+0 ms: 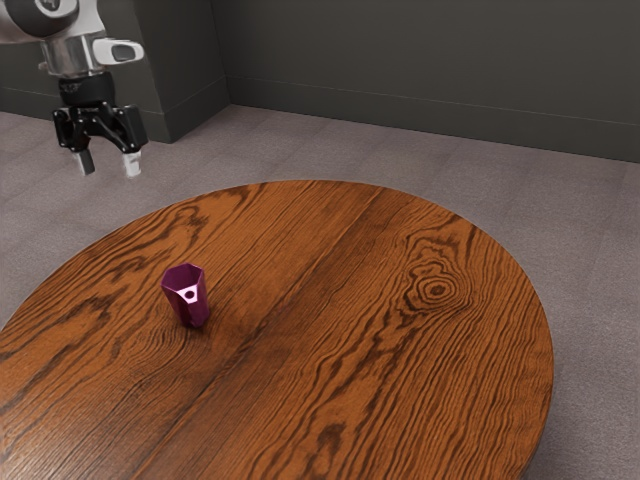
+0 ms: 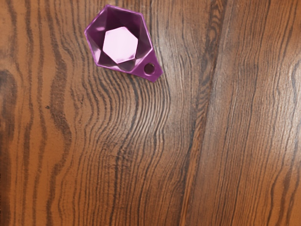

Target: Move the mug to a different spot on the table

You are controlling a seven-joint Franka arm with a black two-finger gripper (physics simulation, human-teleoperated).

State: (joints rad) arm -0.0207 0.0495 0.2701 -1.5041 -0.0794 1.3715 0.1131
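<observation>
Mug (image 1: 187,293) stood upright on the tabletop (image 1: 400,350) — long axis vertical, mouth up — well below the pincer (image 1: 108,160) and toward the exterior view's right of it. That pincer hung high, spread wide, holding nothing. Seen from the pincer's camera, the mug's pierced handle (image 2: 149,69) jutted sideways at the rim.

The purple mug (image 1: 186,293) was the one obstacle I saw on the round wooden table (image 1: 400,330), standing upright toward the exterior view's left. Bare wood lay on every side of it, widest toward the exterior view's right. Its small handle (image 2: 150,69) jutted from one side of the rim. My gripper (image 1: 109,168) hung high, well apart from the mug, with open air between them.
</observation>
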